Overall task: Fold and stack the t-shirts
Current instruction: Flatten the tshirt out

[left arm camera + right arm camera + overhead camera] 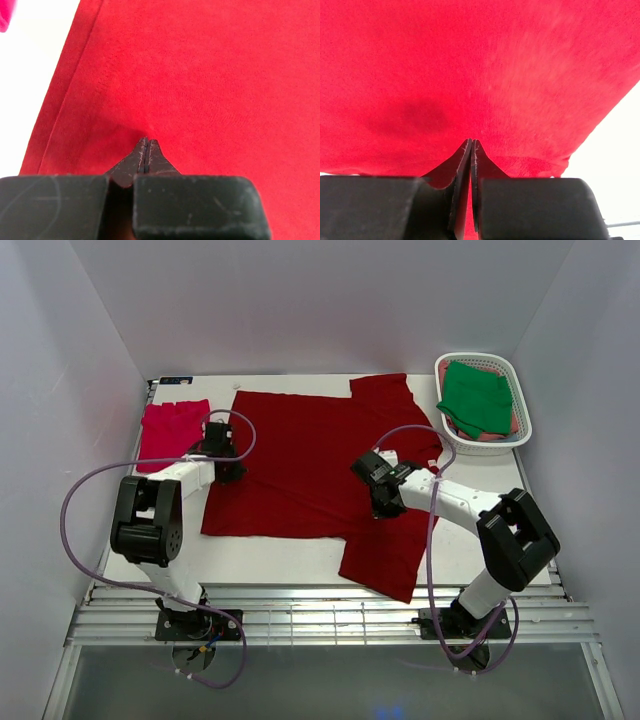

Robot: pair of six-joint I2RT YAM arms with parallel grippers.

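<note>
The dark red t-shirt point(300, 465) lies spread flat across the middle of the white desk point(280, 555), one sleeve reaching toward the far side and the other toward the near edge, both on its right. A smaller pinkish-red t-shirt point(170, 430) lies flat just off the dark red t-shirt's left edge, near its far corner and apart from it by a strip of bare desk. A green t-shirt point(478, 398) sits folded in a white slotted basket point(520, 430) past the dark red t-shirt's far right sleeve, on top of something pinkish that shows at the basket's rim. The left gripper point(228, 472) stands over the dark red t-shirt's left border, just inside the hemmed edge; its wrist view shows the fingers closed together, tips point(146, 141) down on the cloth, which puckers faintly around them. The right gripper point(382, 502) is on the dark red t-shirt's right part, between the two sleeves, jaws closed too point(471, 142), with red cloth filling its view. Whether either one has cloth pinched between its tips cannot be told.
</note>
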